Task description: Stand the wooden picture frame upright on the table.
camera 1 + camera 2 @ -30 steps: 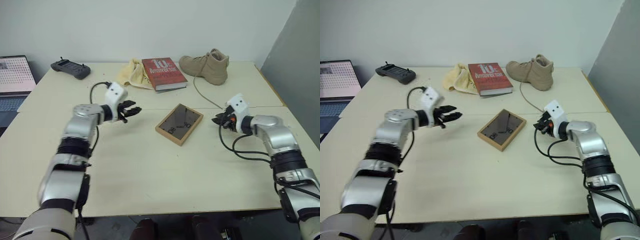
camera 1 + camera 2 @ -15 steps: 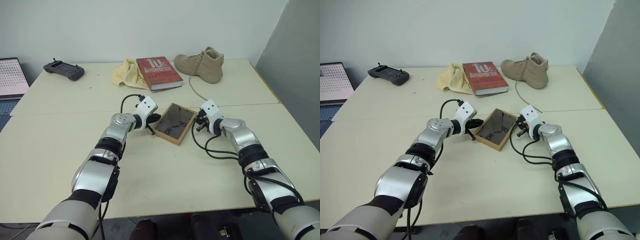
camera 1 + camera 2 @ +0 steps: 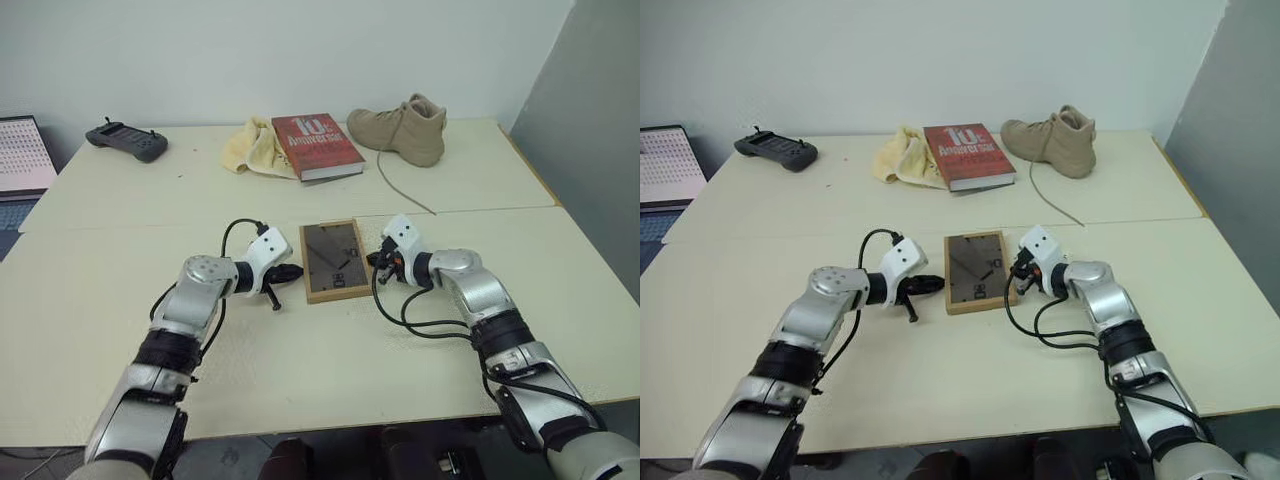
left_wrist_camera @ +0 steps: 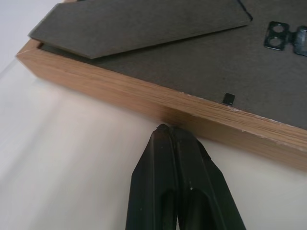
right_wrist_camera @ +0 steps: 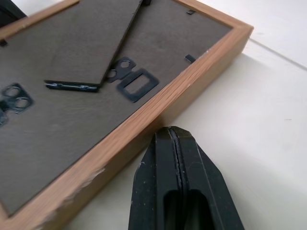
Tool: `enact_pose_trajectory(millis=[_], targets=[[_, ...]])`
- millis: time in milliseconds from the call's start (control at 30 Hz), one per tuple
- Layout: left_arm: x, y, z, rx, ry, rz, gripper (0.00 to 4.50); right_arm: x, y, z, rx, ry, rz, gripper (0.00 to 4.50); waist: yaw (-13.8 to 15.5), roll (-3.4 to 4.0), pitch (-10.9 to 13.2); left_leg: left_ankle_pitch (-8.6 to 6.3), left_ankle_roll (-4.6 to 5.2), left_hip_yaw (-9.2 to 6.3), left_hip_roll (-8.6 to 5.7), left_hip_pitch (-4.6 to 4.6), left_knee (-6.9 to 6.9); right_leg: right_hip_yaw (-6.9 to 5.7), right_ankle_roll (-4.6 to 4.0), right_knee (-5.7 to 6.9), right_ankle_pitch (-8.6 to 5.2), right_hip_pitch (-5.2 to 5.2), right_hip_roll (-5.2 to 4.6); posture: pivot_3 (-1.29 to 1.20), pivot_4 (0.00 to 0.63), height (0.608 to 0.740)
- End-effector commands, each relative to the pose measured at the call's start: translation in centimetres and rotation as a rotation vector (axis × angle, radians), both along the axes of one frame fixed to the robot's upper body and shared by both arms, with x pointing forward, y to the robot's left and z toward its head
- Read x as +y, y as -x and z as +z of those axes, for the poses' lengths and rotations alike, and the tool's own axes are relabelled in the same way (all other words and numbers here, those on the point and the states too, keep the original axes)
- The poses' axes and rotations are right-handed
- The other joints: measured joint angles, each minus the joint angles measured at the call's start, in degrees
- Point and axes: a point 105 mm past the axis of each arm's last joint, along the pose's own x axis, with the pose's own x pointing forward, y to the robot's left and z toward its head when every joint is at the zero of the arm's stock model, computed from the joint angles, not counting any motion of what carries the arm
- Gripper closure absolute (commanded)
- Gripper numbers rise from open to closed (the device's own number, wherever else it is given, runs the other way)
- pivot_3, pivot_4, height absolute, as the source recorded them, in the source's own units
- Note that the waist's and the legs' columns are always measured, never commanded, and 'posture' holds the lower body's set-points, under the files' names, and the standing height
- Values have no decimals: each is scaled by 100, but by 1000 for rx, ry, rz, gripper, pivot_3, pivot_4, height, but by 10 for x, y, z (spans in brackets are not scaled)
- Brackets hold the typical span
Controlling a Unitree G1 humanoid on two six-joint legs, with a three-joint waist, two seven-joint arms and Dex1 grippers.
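The wooden picture frame (image 3: 333,260) lies flat on the table (image 3: 300,350), face down, its dark back panel and folded stand upward. My left gripper (image 3: 293,271) is shut, and its tip rests against the frame's left wooden edge (image 4: 144,98). On the opposite side my right gripper (image 3: 372,262) is also shut, its tip against the right wooden edge (image 5: 144,122). The closed left fingertips (image 4: 163,136) and right fingertips (image 5: 168,139) hold nothing. The photo side is hidden underneath.
A red book (image 3: 315,145), a yellow cloth (image 3: 250,148) and a tan boot (image 3: 405,128) with a trailing lace sit behind the frame. A black controller (image 3: 125,140) lies at the far left, with a laptop (image 3: 18,155) at the left edge.
Both grippers came in from the sides to the frame's edges and shut. The frame turned from a diagonal lie to square between them and slid slightly nearer.
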Motion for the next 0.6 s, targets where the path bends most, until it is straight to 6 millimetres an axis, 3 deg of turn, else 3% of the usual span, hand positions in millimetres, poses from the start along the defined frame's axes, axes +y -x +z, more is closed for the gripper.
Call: enact_pose_trajectory(millis=[33, 333, 433, 600], targets=[[-11, 21, 22, -48, -6, -82, 4460, 22, 30, 18, -13, -27, 194, 4500, 24, 0, 0, -8, 14, -1, 0, 1, 1, -1, 0, 1, 0, 1, 0, 0, 150, 740], [-5, 83, 24, 77, -54, -196, 4460, 25, 75, 18, 65, -7, 391, 4500, 77, 0, 0, -10, 18, -11, 0, 3, 0, -6, -1, -6, -1, 5, 2, 0, 150, 740], [18, 96, 14, 123, -149, -198, 4460, 11, 75, 3, 77, 90, 375, 4500, 78, 0, 0, -10, 19, -12, 0, 5, -2, -8, -1, -8, -1, 7, 3, 0, 150, 740], [70, 91, 9, 125, -224, -89, 4460, -27, 73, -2, 67, 207, 335, 4500, 116, 0, 1, -11, 19, -12, -1, 7, -2, -10, -2, -11, -2, 11, 2, 0, 150, 740]])
